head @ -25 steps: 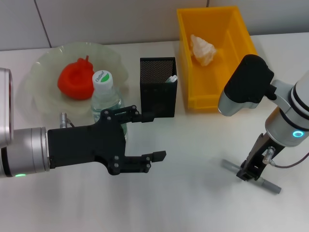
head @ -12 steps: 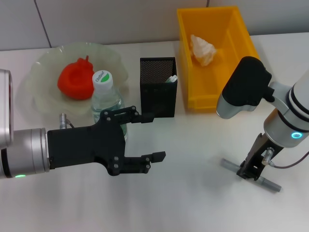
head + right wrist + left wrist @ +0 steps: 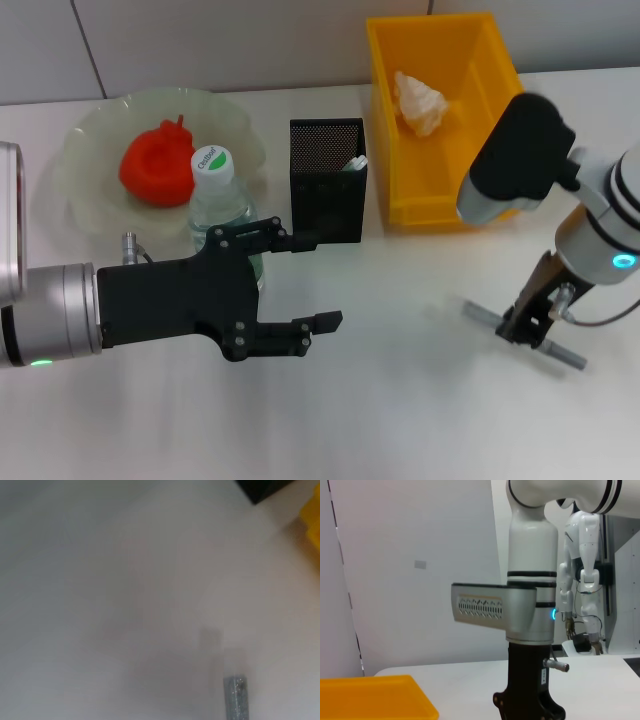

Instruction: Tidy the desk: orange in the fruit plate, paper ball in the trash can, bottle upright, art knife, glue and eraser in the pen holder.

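A grey art knife [image 3: 485, 317] hangs a little above the table at the right, casting a soft shadow, with my right gripper [image 3: 521, 330] shut on its middle. One end of the art knife [image 3: 235, 700] shows in the right wrist view. The black mesh pen holder [image 3: 327, 185] stands at centre back with a white item [image 3: 356, 162] in it. The orange [image 3: 155, 165] lies in the pale green fruit plate [image 3: 90, 130]. The bottle [image 3: 215, 195] stands upright beside it. A paper ball [image 3: 420, 102] lies in the yellow trash can [image 3: 500, 80]. My left gripper [image 3: 315, 282] hovers open, holding nothing.
The pen holder's corner [image 3: 260, 490] and the trash can's edge [image 3: 312, 515] show in the right wrist view. The left wrist view shows my right arm [image 3: 530, 605] and the trash can's rim [image 3: 370, 700]. The table front is bare white.
My right gripper has risen and shifted slightly back and right, lifting the art knife off the table. The left arm has not moved.
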